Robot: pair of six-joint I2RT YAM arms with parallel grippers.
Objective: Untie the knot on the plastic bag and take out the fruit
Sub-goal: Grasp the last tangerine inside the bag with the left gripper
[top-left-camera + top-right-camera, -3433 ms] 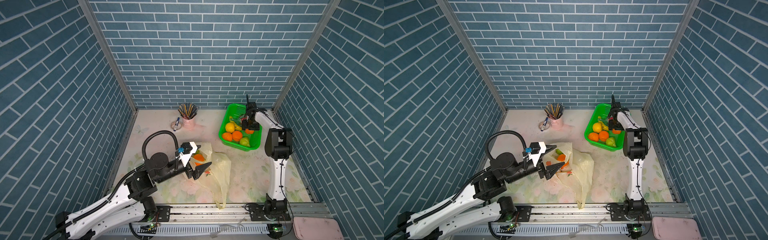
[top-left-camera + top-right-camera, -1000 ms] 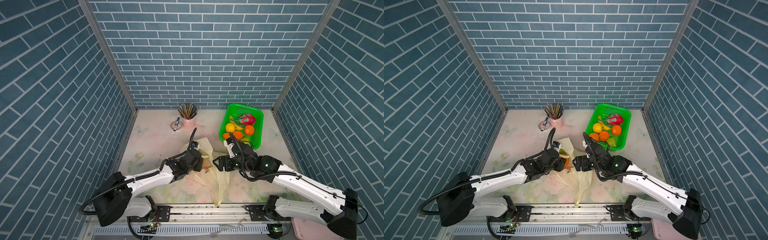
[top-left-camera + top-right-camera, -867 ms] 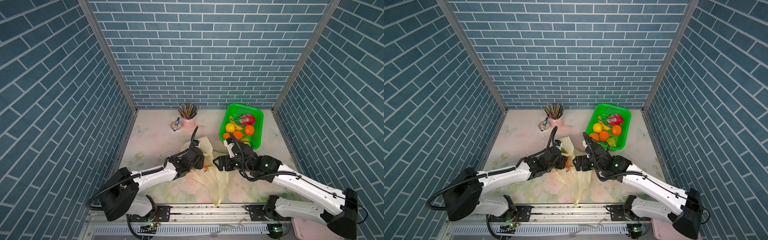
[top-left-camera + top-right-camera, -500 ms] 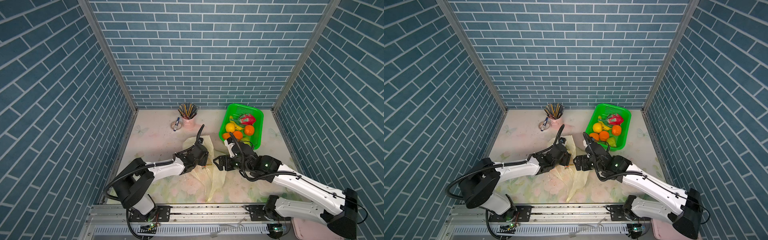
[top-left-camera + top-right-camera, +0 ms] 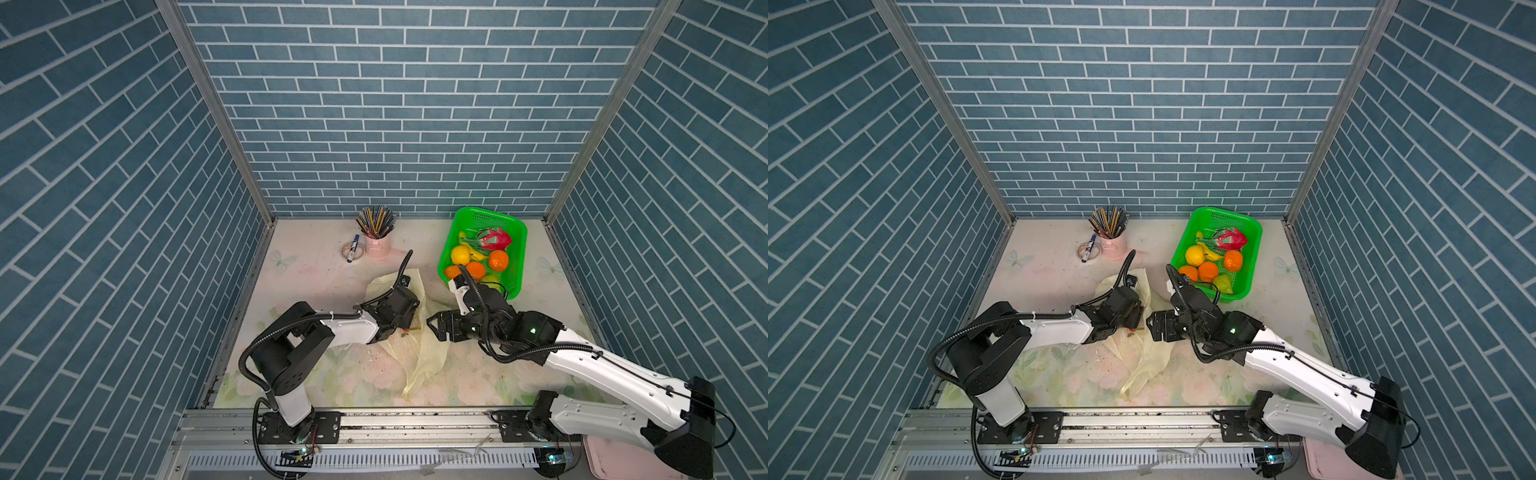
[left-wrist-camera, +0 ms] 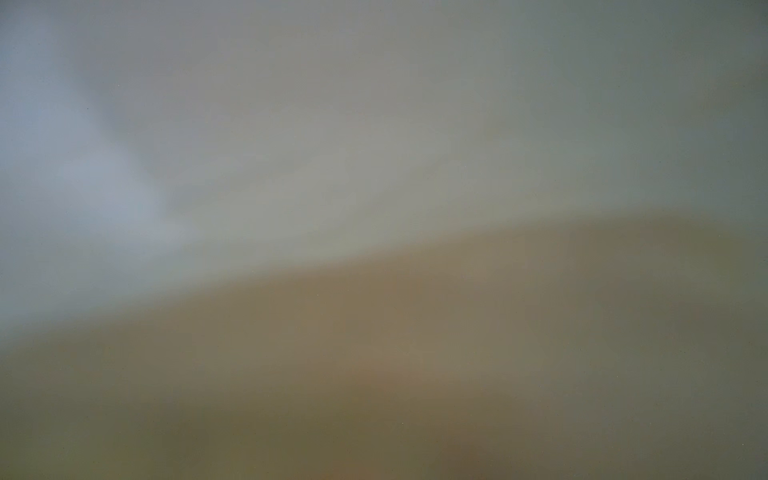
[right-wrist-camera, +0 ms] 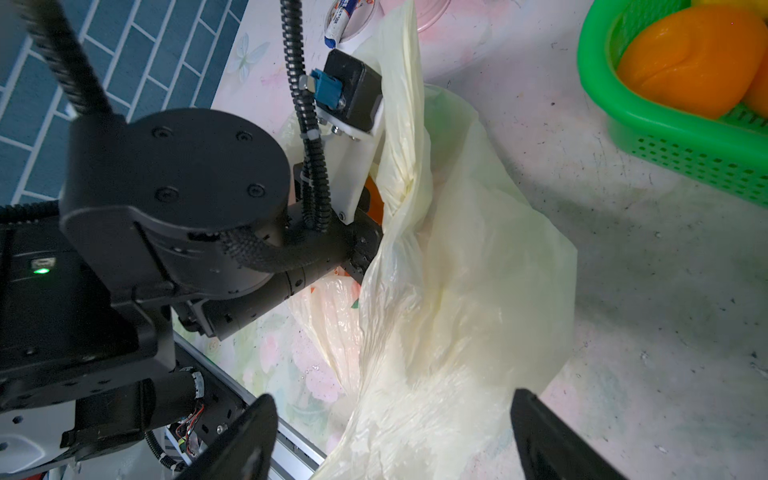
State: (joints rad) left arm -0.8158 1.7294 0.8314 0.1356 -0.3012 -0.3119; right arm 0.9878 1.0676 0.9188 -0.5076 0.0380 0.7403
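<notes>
Plastic bag (image 5: 422,353): untied, slumped at centre of your workspace. Left gripper (image 7: 359,259): now thrust deeper into its mouth; jaws hidden, you cannot tell their state. Right gripper (image 7: 390,440): back from the green basket (image 5: 482,216) of fruit (image 5: 498,259), jaws apart, empty. Expect another retrieval.

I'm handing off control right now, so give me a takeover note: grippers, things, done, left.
Left gripper: buried in the plastic bag, jaws hidden; its wrist view is all blur.
Right gripper: open, empty, at the bag's edge on the green basket side.
Done: bag mouth looks open, no knot visible; dragon fruit, yellow fruit, three oranges and a green fruit lie in the basket.
Left: the orange patch by the left gripper may be fruit or print; check, then take out whatever remains.
</notes>
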